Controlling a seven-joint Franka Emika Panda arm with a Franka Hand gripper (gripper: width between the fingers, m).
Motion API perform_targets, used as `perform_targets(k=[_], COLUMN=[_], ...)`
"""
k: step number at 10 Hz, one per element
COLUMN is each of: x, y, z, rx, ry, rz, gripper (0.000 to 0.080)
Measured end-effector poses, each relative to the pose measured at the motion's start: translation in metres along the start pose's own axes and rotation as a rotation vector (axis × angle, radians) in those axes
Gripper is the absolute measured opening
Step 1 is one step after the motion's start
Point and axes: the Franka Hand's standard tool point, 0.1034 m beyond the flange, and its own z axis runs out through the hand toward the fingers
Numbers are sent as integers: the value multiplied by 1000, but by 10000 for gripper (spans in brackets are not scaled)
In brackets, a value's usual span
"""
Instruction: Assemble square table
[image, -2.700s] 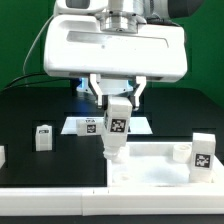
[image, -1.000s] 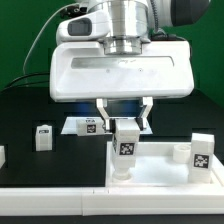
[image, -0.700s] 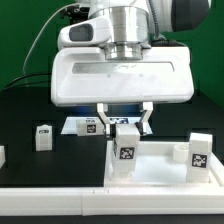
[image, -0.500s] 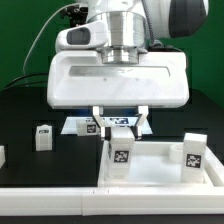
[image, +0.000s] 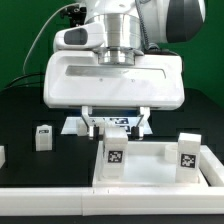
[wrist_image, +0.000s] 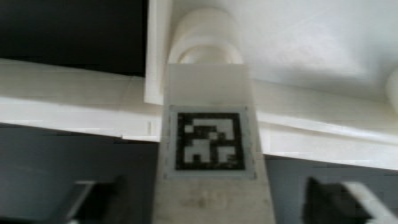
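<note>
Plainly chunky wht b/w-tagged leg (image: 115, 160)

White leg (image: 115, 161), black-and-white tag (wrist_image: 212, 139)

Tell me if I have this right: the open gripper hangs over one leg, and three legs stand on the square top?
Not quite. Only two stand on the square top: one leg under the open gripper, and another leg at the exterior view's right. A third leg lies off it on the black surface, as the exterior view shows.
</note>
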Motion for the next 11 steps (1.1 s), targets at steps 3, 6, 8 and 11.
perform_targets(k=[3,6,8,11], x=[3,15,9,11], y=[-2,-2,-4,-3], z=[2,5,8,10], rx=[42,120,151,150], ry=[-74,-312,-471,-477], rz=[93,193,222,238], gripper=[641,649,649,626])
